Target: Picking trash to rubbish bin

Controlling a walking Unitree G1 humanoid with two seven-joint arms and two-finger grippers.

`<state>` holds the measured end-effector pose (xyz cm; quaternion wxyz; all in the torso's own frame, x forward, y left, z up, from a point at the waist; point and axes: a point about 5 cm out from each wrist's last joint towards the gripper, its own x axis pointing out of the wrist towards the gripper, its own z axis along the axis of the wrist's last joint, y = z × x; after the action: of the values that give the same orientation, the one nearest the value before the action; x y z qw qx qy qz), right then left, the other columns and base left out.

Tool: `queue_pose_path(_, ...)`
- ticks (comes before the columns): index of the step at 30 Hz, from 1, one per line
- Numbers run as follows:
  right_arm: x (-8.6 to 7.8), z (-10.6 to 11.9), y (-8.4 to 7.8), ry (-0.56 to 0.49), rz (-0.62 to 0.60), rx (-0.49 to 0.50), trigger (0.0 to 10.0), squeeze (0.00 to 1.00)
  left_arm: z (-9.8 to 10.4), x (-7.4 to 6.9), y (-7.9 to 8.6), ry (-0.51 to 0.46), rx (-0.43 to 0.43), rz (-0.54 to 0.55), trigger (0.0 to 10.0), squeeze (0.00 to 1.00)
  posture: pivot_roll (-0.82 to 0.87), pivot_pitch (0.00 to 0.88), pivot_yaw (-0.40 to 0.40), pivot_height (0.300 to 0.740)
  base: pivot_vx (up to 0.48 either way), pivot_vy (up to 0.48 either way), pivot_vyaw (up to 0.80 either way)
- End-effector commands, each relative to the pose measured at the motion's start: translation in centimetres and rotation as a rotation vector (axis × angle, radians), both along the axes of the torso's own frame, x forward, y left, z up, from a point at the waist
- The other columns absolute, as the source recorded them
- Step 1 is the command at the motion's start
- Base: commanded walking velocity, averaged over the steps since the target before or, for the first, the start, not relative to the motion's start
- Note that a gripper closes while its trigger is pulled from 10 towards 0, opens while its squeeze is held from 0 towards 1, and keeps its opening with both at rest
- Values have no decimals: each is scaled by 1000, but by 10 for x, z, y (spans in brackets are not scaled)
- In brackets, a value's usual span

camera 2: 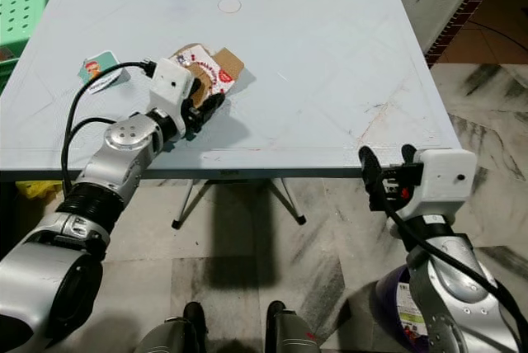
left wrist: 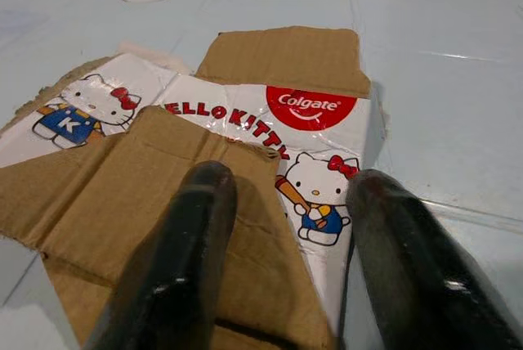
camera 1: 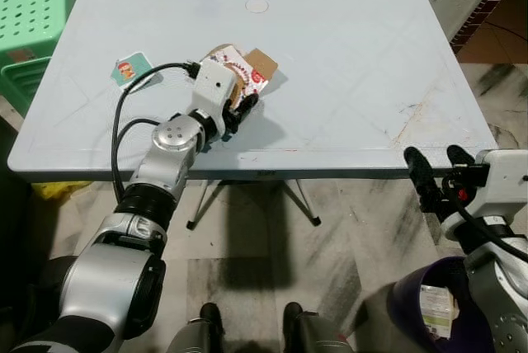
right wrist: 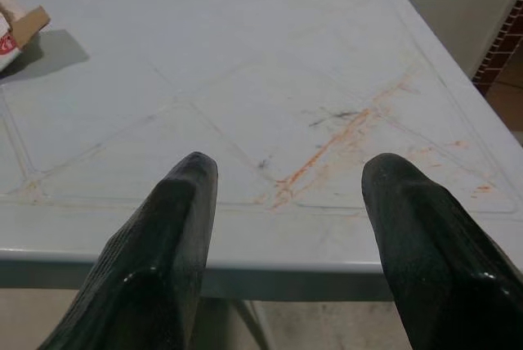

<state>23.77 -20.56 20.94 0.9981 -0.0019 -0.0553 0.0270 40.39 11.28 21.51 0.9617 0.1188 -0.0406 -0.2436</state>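
while our left hand [left wrist: 282, 227] spreads wide over the flattened toothpaste box [camera 1: 242, 68] mid-surface [camera 1: 355, 56], fingers straddling its near edge, wrist cam reads "colgate"; right hand [camera 1: 436, 169] open off the surface edge.

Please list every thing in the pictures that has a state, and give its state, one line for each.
Toothpaste box: torn open, flattened, lying on the table.
Left gripper: open, fingers over the box.
Right gripper: open, holding nothing, off the table's near edge.
Small packet: lying flat on the table.
Green stool: upright beside the table.

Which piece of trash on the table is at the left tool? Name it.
The flattened toothpaste box, under the left tool. The small green packet lies apart, further left.
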Motion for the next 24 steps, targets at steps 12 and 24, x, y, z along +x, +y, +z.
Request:
queue_pose_path(12,-2,0,-7,12,-26,0,10000,0,-38,-6,9,159,65,4,0,0,-174,370,-47,740,0,0,0)
queue_pose_path(24,2,1,-7,1,-25,3,10000,0,-22,-9,3,106,15,-54,0,0,-163,356,-43,740,0,0,0)
